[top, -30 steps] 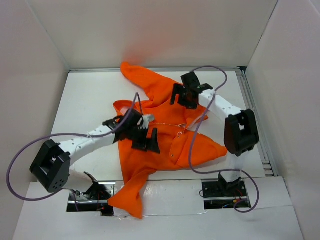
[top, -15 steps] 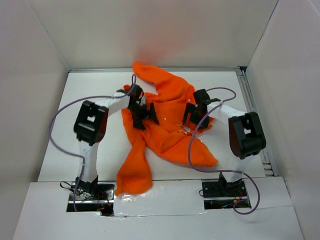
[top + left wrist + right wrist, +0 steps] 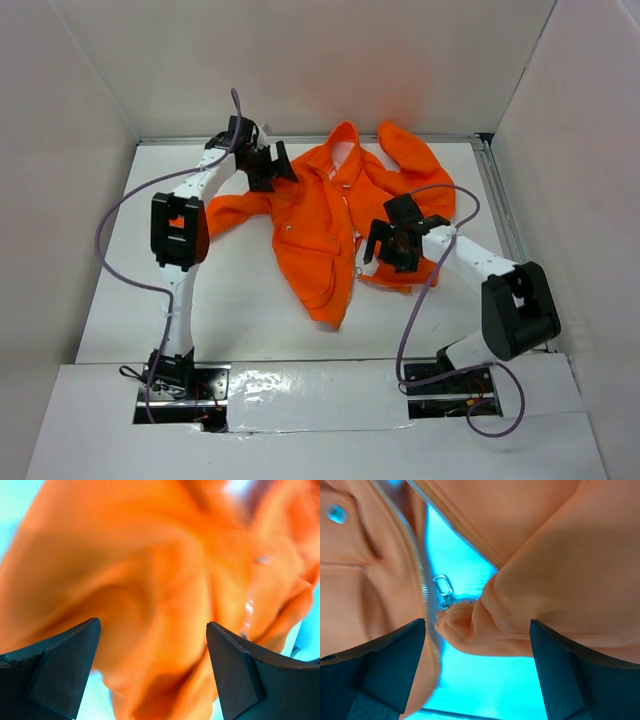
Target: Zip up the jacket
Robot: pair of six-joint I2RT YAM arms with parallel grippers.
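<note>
Toward the upper middle of the overhead view, the jacket (image 3: 315,220) lies on the white table (image 3: 240,310). Its collar points to the back wall, one sleeve stretches to the left, and the other is bunched at the upper right. At the upper left, the left gripper (image 3: 266,166) hangs over the jacket's shoulder area with its fingers spread wide and nothing between them. Its wrist view shows blurred orange cloth below. At centre right, the right gripper (image 3: 392,248) sits over the jacket's right edge, fingers likewise apart and gripping nothing. In its wrist view the two zipper edges lie parted with bare table between them. The silver zipper pull (image 3: 441,587) rests there beside a folded corner of cloth, untouched.
</note>
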